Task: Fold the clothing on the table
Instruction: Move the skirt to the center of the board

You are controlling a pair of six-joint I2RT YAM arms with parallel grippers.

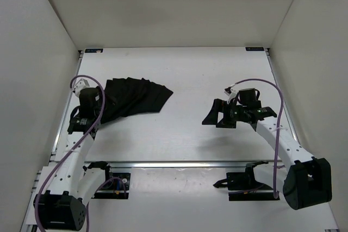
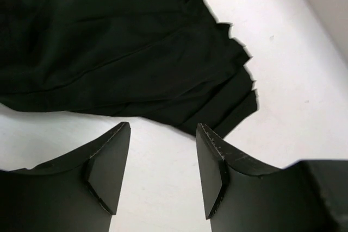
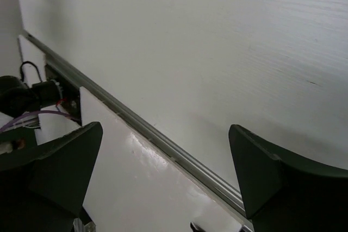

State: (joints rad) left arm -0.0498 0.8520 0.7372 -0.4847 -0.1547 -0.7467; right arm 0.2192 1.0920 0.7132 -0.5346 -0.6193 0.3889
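Observation:
The clothing [image 1: 136,98], a black pleated garment, lies fanned out on the left half of the white table [image 1: 196,74]. In the left wrist view the clothing [image 2: 125,42] fills the upper part, its jagged hem toward the right. My left gripper [image 2: 162,129] is open just short of the fabric's near edge, with bare table between its fingers. From above, the left gripper [image 1: 102,108] sits at the garment's left end. My right gripper [image 1: 218,115] hovers wide open over the right half of the table, far from the fabric. In its own view the right gripper [image 3: 166,129] holds nothing.
A metal rail [image 1: 179,163] runs along the table's near edge; the same rail [image 3: 152,134] crosses the right wrist view diagonally. White walls [image 1: 38,52] enclose the table on the left, right and back. Purple cables loop along both arms.

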